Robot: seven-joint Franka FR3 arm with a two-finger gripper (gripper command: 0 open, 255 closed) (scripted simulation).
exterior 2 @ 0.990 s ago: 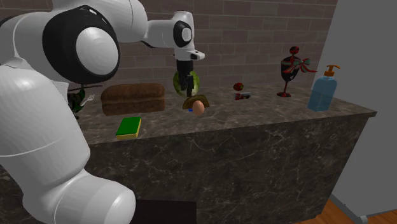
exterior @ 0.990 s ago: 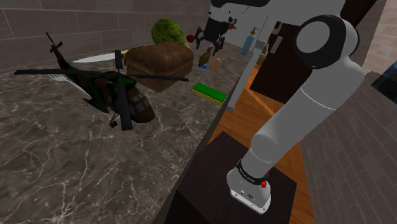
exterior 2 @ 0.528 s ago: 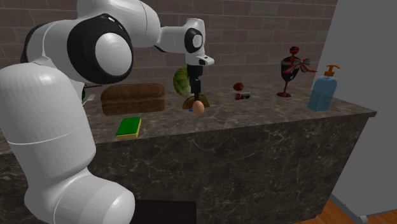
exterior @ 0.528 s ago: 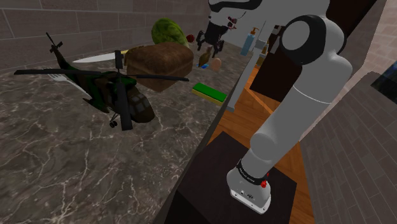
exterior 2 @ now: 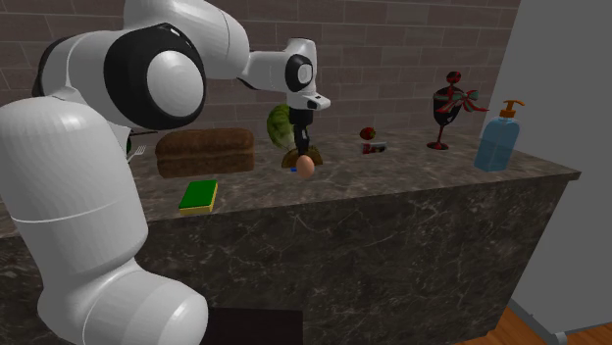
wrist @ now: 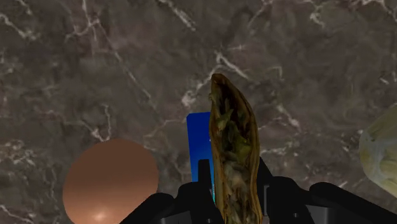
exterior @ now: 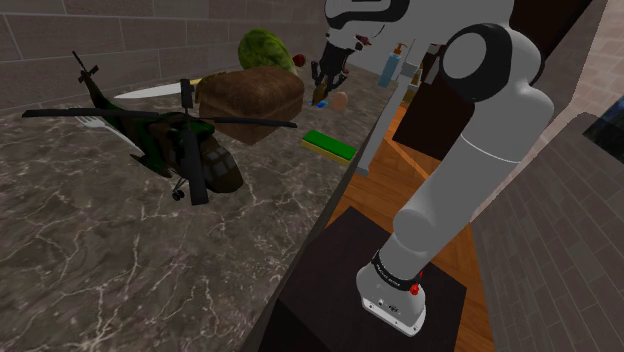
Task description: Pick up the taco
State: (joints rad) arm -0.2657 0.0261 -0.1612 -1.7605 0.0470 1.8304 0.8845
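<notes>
taco (wrist: 233, 146): standing on edge on the table (wrist: 95, 63), just beside the egg (wrist: 110, 181)
jaws: narrow, snug against both its sides (looks like a proper grip)
lift: I'd go straight up and slow, so it doesn't swing into the egg

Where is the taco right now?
The taco stands on edge, clasped by the end effector. In the second exterior view it sits on the marble counter, just left of a brown egg.
</notes>
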